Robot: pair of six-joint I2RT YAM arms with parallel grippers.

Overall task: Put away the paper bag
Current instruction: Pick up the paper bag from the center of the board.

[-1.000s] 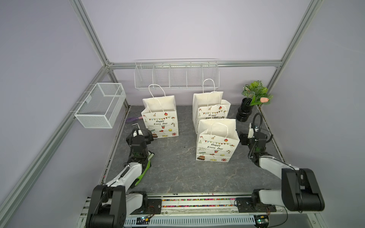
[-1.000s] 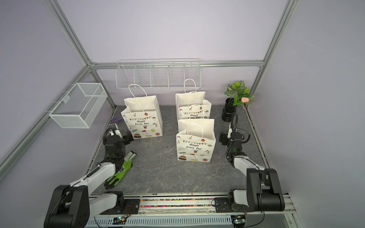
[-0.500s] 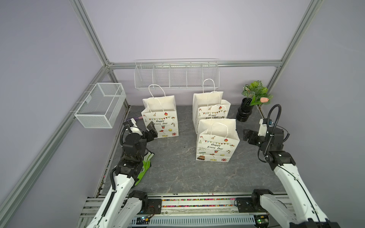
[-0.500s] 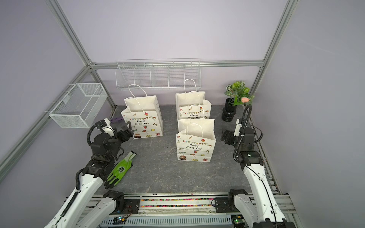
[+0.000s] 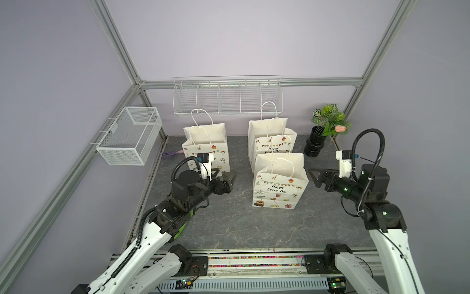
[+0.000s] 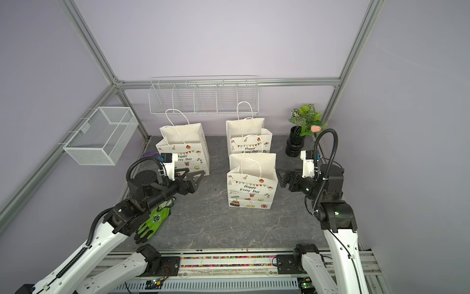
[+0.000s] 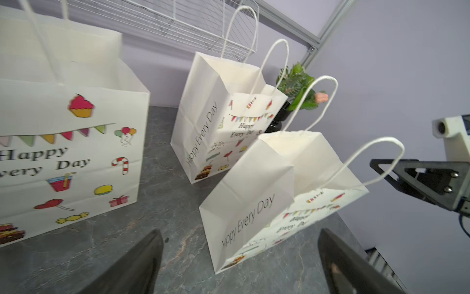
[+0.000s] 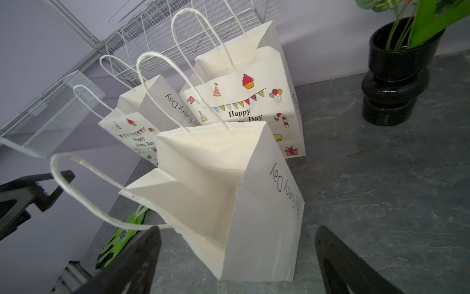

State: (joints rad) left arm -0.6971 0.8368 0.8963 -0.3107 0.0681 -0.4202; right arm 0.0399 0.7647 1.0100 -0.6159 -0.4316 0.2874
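Note:
Three white paper bags printed "Happy Every Day" stand upright on the grey table. The front one (image 5: 279, 185) (image 6: 251, 188) is between my two grippers. Another stands back left (image 5: 206, 150) and the third back right (image 5: 272, 137). My left gripper (image 5: 230, 179) (image 6: 197, 180) is open, a short way left of the front bag and apart from it. My right gripper (image 5: 314, 178) (image 6: 281, 179) is open just right of that bag, not touching it. In the left wrist view the front bag (image 7: 267, 193) lies ahead of the open gripper (image 7: 240, 254). The right wrist view shows it (image 8: 229, 198) close before the open gripper (image 8: 236, 254).
A white wire basket (image 5: 129, 136) hangs on the left rail and a wire shelf (image 5: 226, 96) on the back wall. A black vase with a plant (image 5: 316, 142) stands back right. A green glove (image 6: 153, 221) lies under my left arm.
Both arms have risen from a low folded pose and reached inward toward the front bag. Both grippers stay open.

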